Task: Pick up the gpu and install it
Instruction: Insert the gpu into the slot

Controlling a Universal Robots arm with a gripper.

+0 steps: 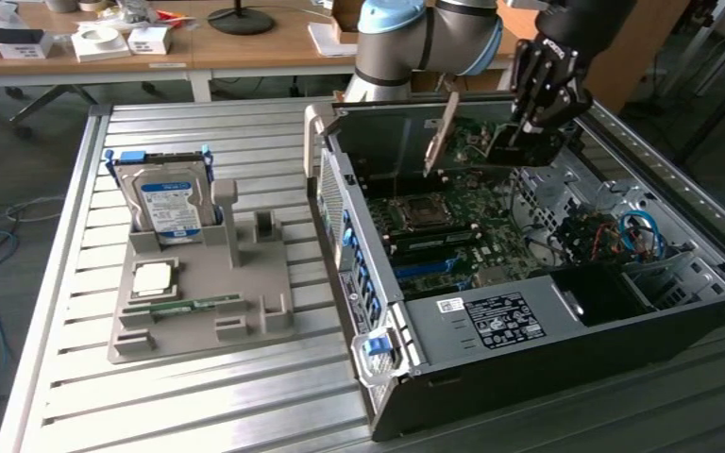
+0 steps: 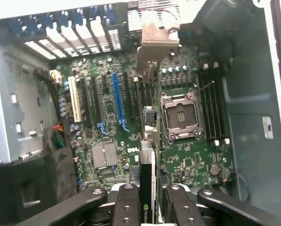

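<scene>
My gripper (image 1: 534,125) is shut on the gpu (image 1: 512,147), a thin dark card with a tan metal bracket at its far end. I hold it on edge above the motherboard (image 1: 463,222) inside the open computer case (image 1: 489,326). In the wrist view the gpu (image 2: 148,186) appears edge-on between my black fingers (image 2: 126,207), and its bracket end reaches toward the rear slot openings. The card hangs over the board between the blue expansion slot (image 2: 117,101) and the CPU socket (image 2: 180,115), apart from the board.
A grey parts holder (image 1: 199,302) on the slatted metal table at the exterior view's left carries a hard drive (image 1: 169,203), a CPU (image 1: 155,276) and a green memory stick (image 1: 195,304). Case walls surround the board. Desks with clutter stand behind.
</scene>
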